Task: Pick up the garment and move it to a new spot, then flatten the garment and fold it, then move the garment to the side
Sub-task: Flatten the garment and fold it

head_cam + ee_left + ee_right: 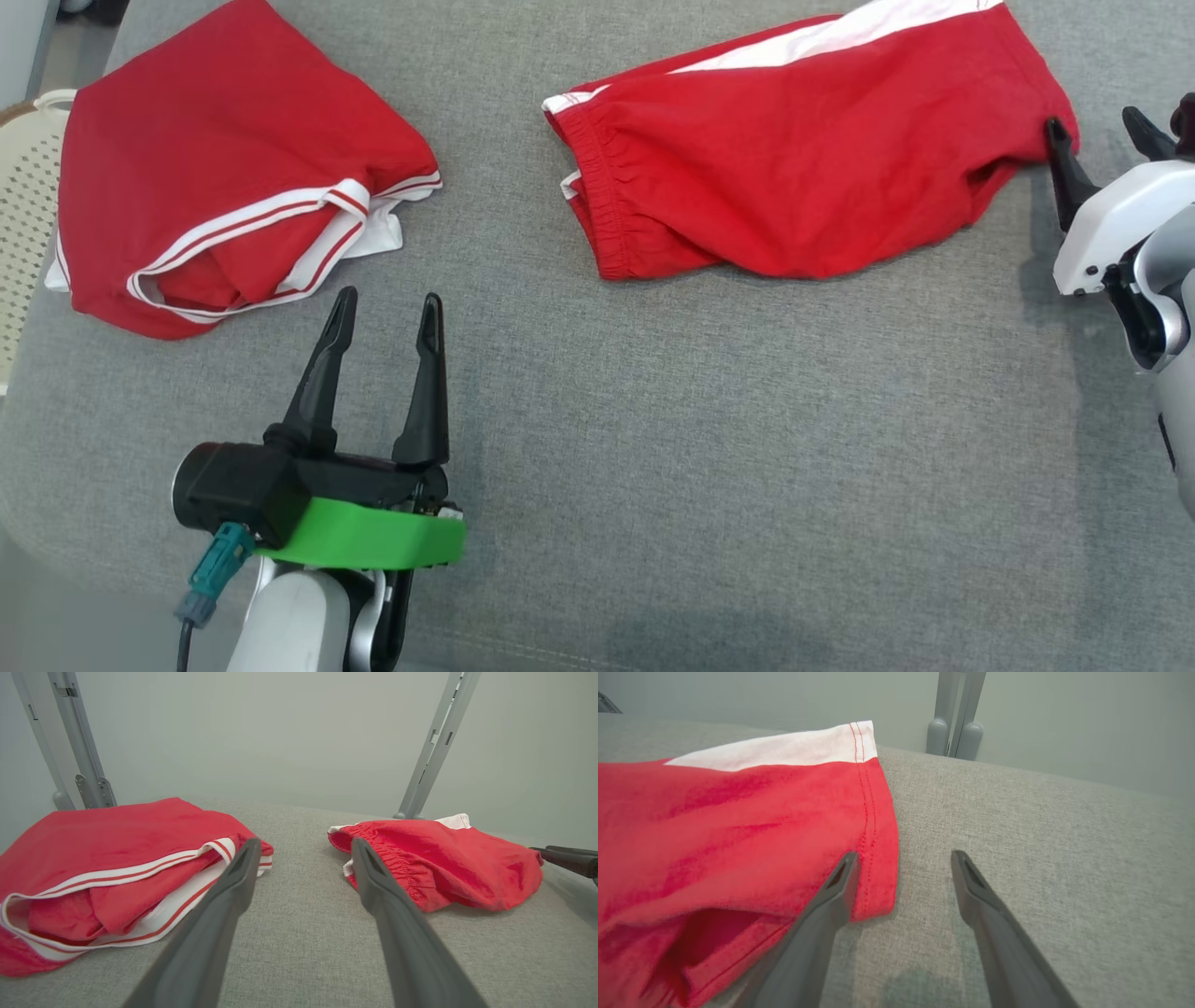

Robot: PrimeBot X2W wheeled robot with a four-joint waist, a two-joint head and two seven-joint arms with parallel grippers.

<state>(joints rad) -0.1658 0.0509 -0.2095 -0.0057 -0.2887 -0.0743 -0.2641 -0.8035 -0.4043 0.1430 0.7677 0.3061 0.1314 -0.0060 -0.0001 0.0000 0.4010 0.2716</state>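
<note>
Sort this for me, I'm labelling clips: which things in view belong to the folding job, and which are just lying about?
Job, likely:
red shorts, unfolded; right claw, open at their hem; left claw, open.

Lying about:
red top with white trim, apparently already folded; cream basket at the left edge.

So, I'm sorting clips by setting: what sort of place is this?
Probably a robot test bench: grey cloth-covered table, red shorts and another red garment laid out, metal struts against a plain wall.
</note>
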